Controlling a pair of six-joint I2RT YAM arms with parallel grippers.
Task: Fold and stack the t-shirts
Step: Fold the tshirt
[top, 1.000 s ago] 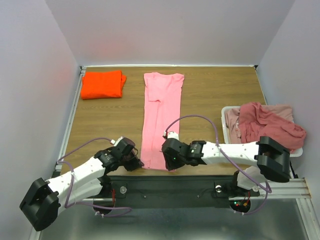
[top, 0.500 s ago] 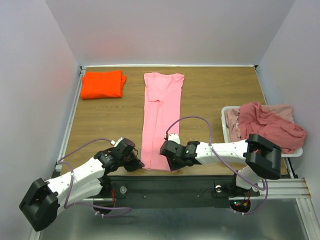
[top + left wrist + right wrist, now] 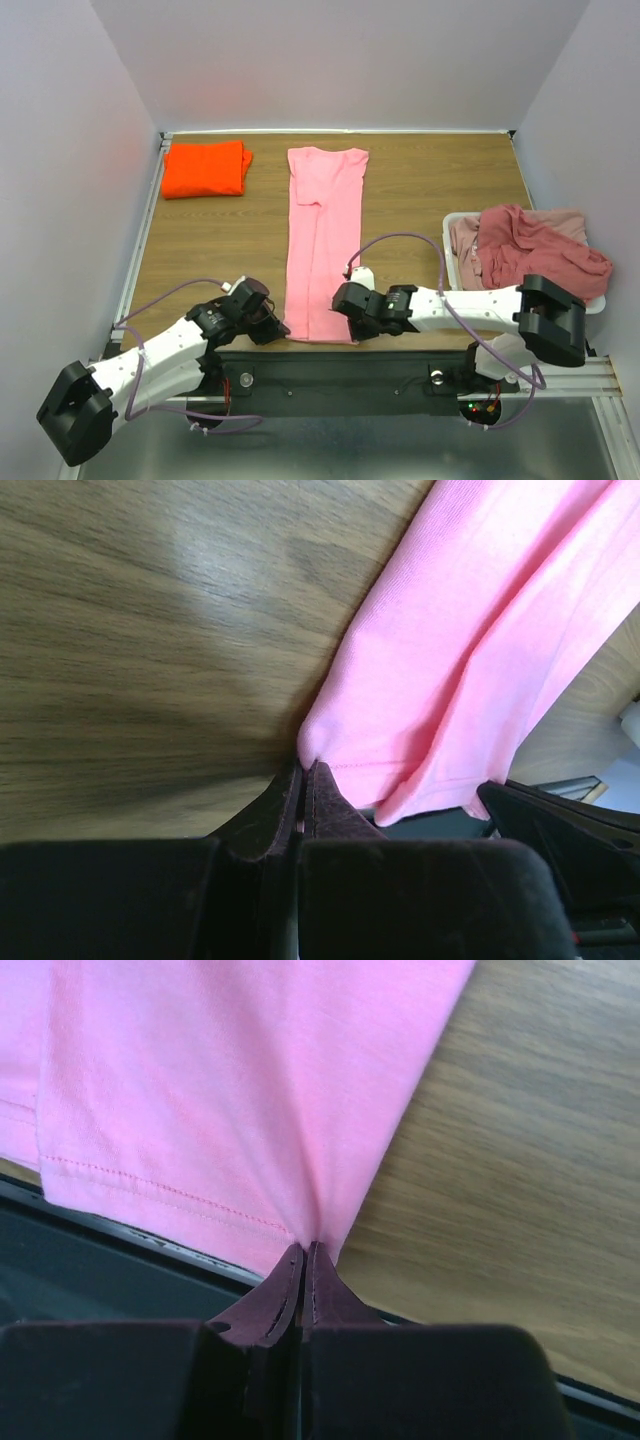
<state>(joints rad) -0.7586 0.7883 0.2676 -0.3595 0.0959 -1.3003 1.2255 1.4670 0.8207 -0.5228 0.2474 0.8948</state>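
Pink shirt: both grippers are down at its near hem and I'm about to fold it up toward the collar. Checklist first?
1. Does the left gripper pinch a hem corner of the pink shirt: ok, shut on it.
2. Does the right gripper pinch the other hem corner: ok, shut on it.
3. Are all cloth layers caught in each pinch: cannot tell.
4. Does the shirt lie as a straight, flat strip: ok.
5. Is the orange shirt apart from the fold path: ok, it lies folded at the far left corner.
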